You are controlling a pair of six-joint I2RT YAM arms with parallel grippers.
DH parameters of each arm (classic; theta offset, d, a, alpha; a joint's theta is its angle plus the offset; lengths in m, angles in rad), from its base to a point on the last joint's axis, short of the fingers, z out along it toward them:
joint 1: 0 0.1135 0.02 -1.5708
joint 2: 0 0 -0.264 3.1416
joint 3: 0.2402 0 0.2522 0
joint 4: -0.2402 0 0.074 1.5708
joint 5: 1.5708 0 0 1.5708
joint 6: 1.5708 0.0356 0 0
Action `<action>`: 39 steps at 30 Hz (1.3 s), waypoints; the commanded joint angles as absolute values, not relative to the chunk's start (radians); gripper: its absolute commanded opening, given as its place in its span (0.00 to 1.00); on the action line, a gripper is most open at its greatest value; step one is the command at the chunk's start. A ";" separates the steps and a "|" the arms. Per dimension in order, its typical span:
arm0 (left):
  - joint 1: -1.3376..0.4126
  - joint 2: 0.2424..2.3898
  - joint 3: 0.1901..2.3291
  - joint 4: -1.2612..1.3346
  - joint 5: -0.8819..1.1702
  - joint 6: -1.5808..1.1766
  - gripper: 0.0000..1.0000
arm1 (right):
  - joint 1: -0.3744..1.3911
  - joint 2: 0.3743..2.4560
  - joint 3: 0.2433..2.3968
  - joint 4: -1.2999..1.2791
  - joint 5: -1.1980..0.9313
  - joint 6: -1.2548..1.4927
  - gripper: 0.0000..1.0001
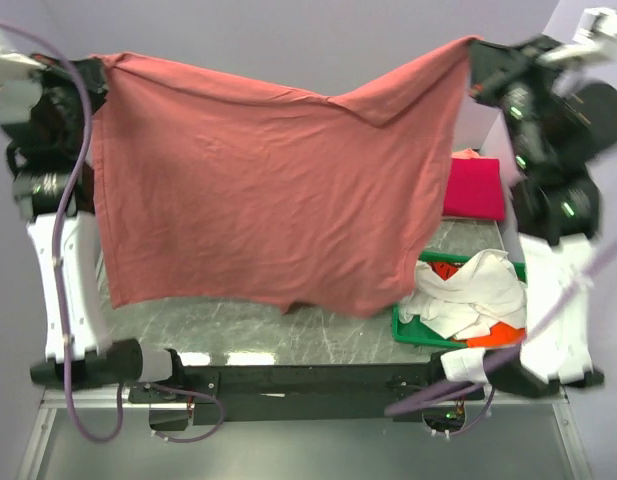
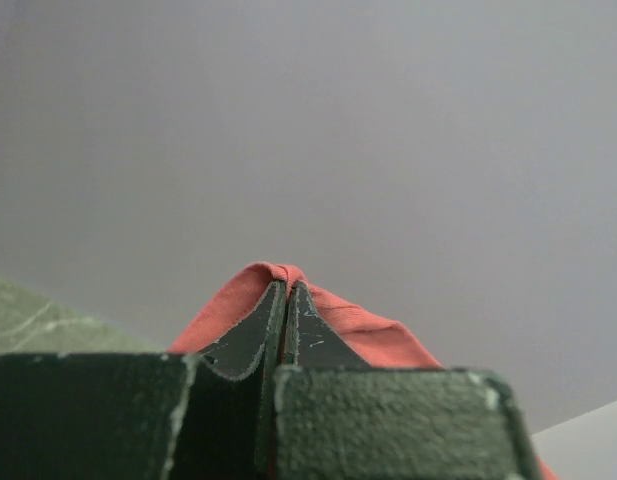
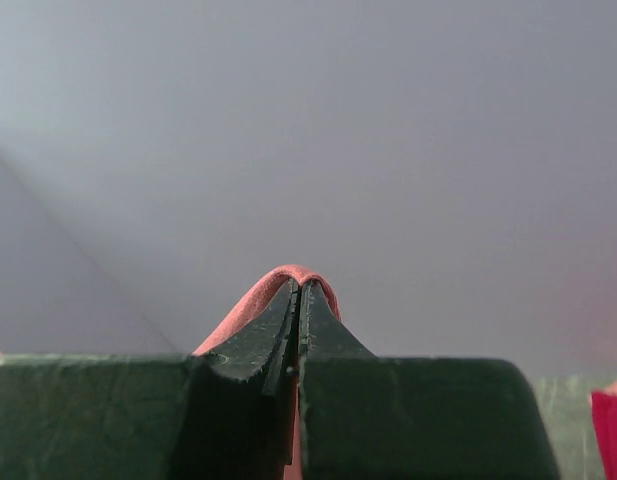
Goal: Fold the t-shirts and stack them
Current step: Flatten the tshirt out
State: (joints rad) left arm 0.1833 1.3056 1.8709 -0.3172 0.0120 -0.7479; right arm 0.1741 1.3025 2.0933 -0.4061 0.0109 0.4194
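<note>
Top view, salmon-red t-shirt [image 1: 268,190]: hangs spread wide in the air above the table [image 1: 248,335], held by its two upper corners.
Top view, left gripper [image 1: 93,70]: clenched on the left corner.
Top view, right gripper [image 1: 478,55]: clenched on the right corner.
Top view, other shirts: the crimson-pink t-shirt [image 1: 475,188] lies folded at the far right; the white t-shirt [image 1: 468,290] and orange t-shirt [image 1: 498,335] are bunched in the green tray [image 1: 408,335].
Left wrist view: the left gripper [image 2: 288,290] has its jaws pressed together, with salmon-red t-shirt [image 2: 358,325] fabric pinched over the tips.
Right wrist view: the right gripper [image 3: 299,288] is likewise clamped on a fold of the salmon-red t-shirt [image 3: 253,300].
</note>
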 commanded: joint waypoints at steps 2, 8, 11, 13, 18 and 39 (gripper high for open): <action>0.186 1.429 1.891 -0.297 0.077 -0.735 0.01 | 0.169 1.443 2.143 -0.423 0.028 0.394 0.00; 0.193 1.496 1.948 -0.316 0.107 -0.744 0.01 | 0.169 1.477 2.169 -0.425 0.009 0.416 0.00; 0.222 1.486 1.930 -0.290 0.159 -0.804 0.01 | 0.172 1.453 2.161 -0.420 0.003 0.426 0.00; 0.255 1.465 1.904 -0.270 0.189 -0.856 0.00 | 0.173 1.436 2.149 -0.419 0.003 0.431 0.00; 0.316 1.367 1.848 -0.268 0.239 -0.914 0.01 | 0.221 1.361 2.115 -0.416 0.024 0.410 0.00; 0.038 0.990 1.936 -0.491 -0.300 -0.485 0.01 | 0.485 1.046 2.085 -0.423 0.140 0.363 0.00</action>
State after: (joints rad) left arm 0.0566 1.0519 1.9549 -0.5007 -0.1410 -0.5804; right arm 0.4759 1.0805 2.0674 -0.4580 0.1459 0.3477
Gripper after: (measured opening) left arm 0.017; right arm 0.008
